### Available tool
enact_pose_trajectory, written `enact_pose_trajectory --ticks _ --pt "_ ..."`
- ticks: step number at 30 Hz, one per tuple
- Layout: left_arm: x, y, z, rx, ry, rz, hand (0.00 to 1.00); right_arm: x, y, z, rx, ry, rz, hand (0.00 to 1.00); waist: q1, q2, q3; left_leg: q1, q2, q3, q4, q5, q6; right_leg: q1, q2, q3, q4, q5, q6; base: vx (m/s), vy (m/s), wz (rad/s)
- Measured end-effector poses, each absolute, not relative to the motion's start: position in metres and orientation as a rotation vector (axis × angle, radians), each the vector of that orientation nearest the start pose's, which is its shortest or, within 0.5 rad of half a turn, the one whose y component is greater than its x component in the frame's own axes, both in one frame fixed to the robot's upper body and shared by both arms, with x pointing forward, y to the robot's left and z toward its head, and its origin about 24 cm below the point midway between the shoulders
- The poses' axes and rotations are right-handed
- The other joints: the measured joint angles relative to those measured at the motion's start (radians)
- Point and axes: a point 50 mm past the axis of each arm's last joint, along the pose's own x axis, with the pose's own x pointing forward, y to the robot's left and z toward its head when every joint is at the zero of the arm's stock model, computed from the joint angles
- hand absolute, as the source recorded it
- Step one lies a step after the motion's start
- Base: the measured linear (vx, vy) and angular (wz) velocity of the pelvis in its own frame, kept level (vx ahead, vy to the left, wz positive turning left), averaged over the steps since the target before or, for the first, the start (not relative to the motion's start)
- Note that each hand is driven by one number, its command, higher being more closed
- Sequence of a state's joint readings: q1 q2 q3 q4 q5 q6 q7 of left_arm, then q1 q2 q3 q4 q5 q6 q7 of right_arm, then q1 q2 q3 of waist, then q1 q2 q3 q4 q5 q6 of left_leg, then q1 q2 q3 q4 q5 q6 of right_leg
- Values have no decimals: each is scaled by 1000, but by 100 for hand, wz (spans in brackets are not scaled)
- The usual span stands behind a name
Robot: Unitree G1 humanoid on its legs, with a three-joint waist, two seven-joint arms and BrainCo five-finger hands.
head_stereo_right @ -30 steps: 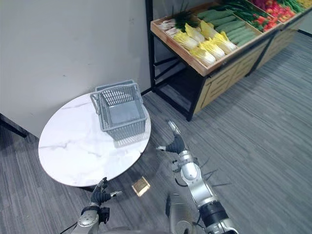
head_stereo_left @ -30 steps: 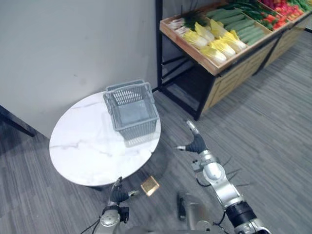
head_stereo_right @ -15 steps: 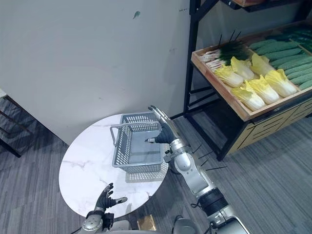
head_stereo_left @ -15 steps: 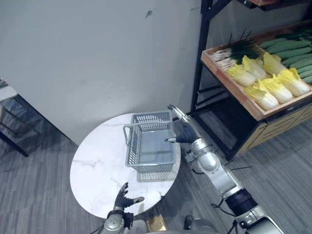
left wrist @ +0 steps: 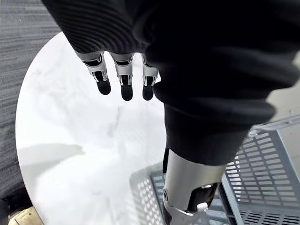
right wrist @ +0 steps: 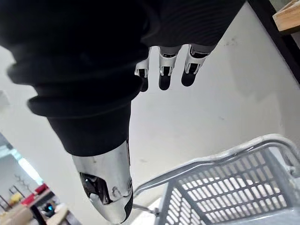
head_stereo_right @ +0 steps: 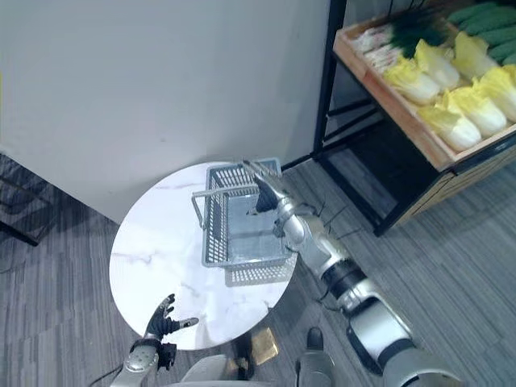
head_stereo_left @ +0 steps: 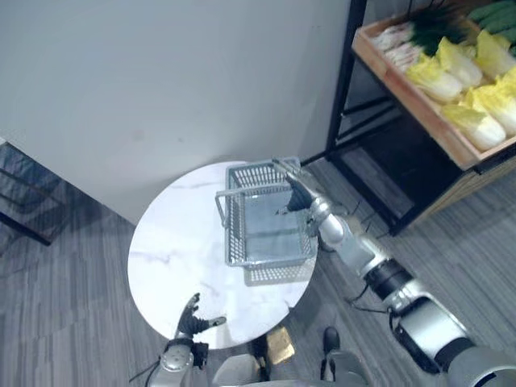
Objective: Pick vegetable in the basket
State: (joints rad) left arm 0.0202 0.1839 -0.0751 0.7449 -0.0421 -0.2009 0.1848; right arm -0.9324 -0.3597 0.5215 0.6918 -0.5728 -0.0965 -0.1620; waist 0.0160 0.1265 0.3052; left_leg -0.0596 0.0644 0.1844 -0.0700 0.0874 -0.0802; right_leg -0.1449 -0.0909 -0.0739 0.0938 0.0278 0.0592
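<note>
Now the right robot hand (head_stereo_left: 295, 197) is stretched out above the grey plastic basket (head_stereo_left: 228, 231), over the far right part of it. Its fingers (right wrist: 162, 71) are straight and held close side by side, and the thumb (right wrist: 108, 187) stands apart from them. It has hold of nothing, and I cannot tell if the fingertips touch the rim. In the right wrist view the handle and the slotted wall of the basket lie just under this hand.

The basket stands upright on the round white marble table (head_stereo_left: 173, 242), with one of its handles raised on the side away from the right robot hand.

The left robot hand (head_stereo_left: 193, 319) hangs low at the near edge of the table, well apart from the basket. Its fingers (left wrist: 123, 77) are loose and nearly straight and the thumb is spread, so this hand is also open and without any load.

The vegetables are well apart from both hands. Pale yellow cabbages (head_stereo_left: 476, 122) lie in a row in a wooden crate (head_stereo_left: 413, 100) on a black metal rack, beyond the right robot hand and to its right. Spring onions (head_stereo_right: 379, 36) lie in the same crate, just beside the cabbages at the end nearer to the hand.
</note>
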Motion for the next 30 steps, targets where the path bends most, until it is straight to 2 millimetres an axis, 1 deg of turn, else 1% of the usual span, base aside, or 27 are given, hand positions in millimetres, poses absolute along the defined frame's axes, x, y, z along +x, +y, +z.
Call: enact_pose_trajectory --ticks 2,3,5,8,9,11,12,16,20,26,28,30 --pt "202 205 -88 184 500 199 0 402 -110 190 -1284 -451 124 0 0 14 35 -27 1 -17 0 12 -1 -20 2 -12 0 6 -6 -34 -8 17" --pt "205 205 -86 176 491 203 0 405 -115 195 -1300 -443 104 0 1 19 42 -34 1 -21 1 15 -3 -23 2 -16 1 7 -7 -27 -14 17" --pt "210 206 -82 154 460 217 0 412 -129 211 -1340 -420 39 0 3 40 73 -54 3 -42 1 25 -4 -36 3 -34 5 7 -7 -13 -16 22" --pt "213 208 -79 141 443 229 0 417 -141 220 -1362 -386 -3 0 11 54 99 -87 5 -48 1 33 -5 -72 4 -36 17 7 -8 -13 -8 5" --pt "214 208 -78 137 440 232 0 418 -144 220 -1365 -376 -10 0 12 58 106 -90 5 -48 1 34 -4 -75 4 -36 19 7 -8 0 0 0" --pt "221 207 -74 126 415 243 0 420 -158 216 -1380 -315 -33 0 28 73 120 -102 4 -51 1 41 -6 -90 4 -37 27 7 -9 -5 0 2" --pt "223 208 -72 127 409 244 0 420 -159 214 -1381 -306 -35 100 29 76 123 -105 4 -54 1 42 -6 -91 4 -39 27 7 -9 -10 -1 10" --pt "227 207 -70 113 397 249 0 421 -162 209 -1365 -272 -31 100 28 87 135 -115 5 -75 1 47 -8 -94 4 -56 34 3 -14 -1 -3 12" --pt "227 207 -70 115 399 246 0 421 -160 209 -1340 -275 -29 100 31 87 135 -116 6 -85 1 47 -8 -104 3 -60 64 -14 -18 4 -11 8" --pt "225 206 -74 129 421 241 0 420 -164 206 -1267 -263 -41 100 29 87 135 -111 6 -87 1 48 -9 -103 3 -59 71 -16 -18 1 -1 1" --pt "223 206 -77 138 432 238 0 417 -167 199 -1209 -266 -58 100 30 87 134 -102 7 -84 -2 48 -9 -98 3 -55 72 -16 -18 10 3 -2" --pt "221 205 -80 137 449 237 0 414 -170 190 -1188 -257 -55 100 29 87 134 -90 6 -80 -6 48 -9 -89 3 -51 71 -17 -17 20 6 -6"
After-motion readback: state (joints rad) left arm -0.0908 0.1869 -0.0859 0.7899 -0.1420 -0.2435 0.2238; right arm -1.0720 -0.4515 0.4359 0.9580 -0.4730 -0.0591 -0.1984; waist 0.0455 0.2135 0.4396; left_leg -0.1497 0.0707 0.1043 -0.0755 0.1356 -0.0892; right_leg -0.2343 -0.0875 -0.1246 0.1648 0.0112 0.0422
